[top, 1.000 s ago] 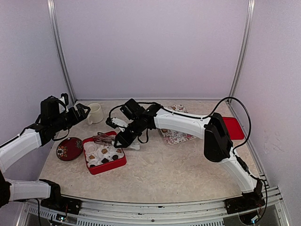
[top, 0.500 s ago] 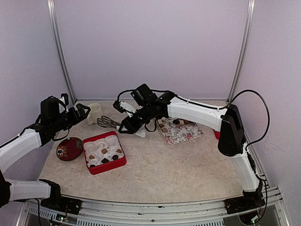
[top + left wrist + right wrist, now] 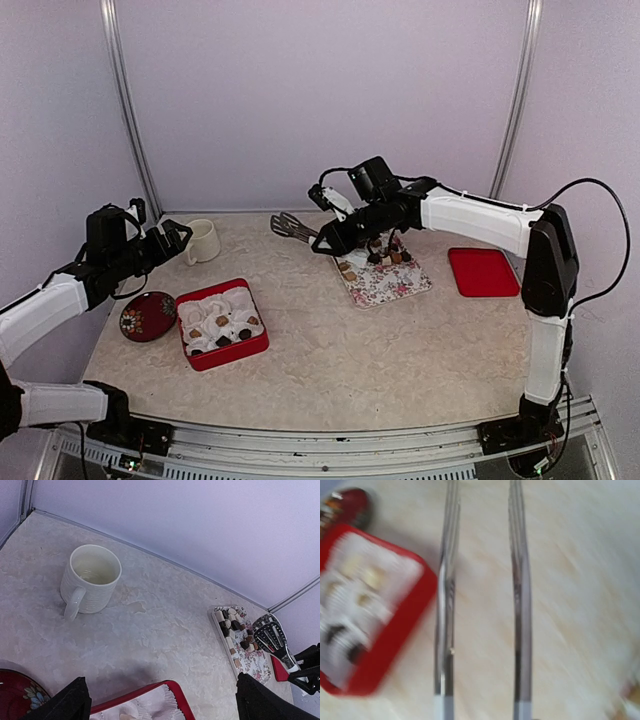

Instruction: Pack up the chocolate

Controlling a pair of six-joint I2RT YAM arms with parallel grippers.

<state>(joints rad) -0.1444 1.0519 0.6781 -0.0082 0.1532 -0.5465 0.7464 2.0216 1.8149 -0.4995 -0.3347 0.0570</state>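
The chocolate pieces point(image 3: 378, 256), dark, tan and cream, lie on a floral tray point(image 3: 392, 288) at the back middle; they also show in the left wrist view point(image 3: 231, 624). A few more pieces point(image 3: 224, 331) sit in white paper cups inside a red box point(image 3: 232, 355). My right gripper point(image 3: 337, 238) is shut on metal tongs point(image 3: 291, 226) and holds them in the air, left of the tray, their arms apart and empty point(image 3: 519, 605). My left gripper point(image 3: 176, 238) is open and empty, high above the table's left side.
A cream mug point(image 3: 203, 240) stands at the back left. A dark red oval dish point(image 3: 147, 315) lies left of the red box. A flat red lid point(image 3: 483, 271) lies right of the floral tray. The right wrist view is motion-blurred.
My right arm has swung from over the red box toward the back right, carrying the tongs up next to the floral tray. The left arm has not moved.
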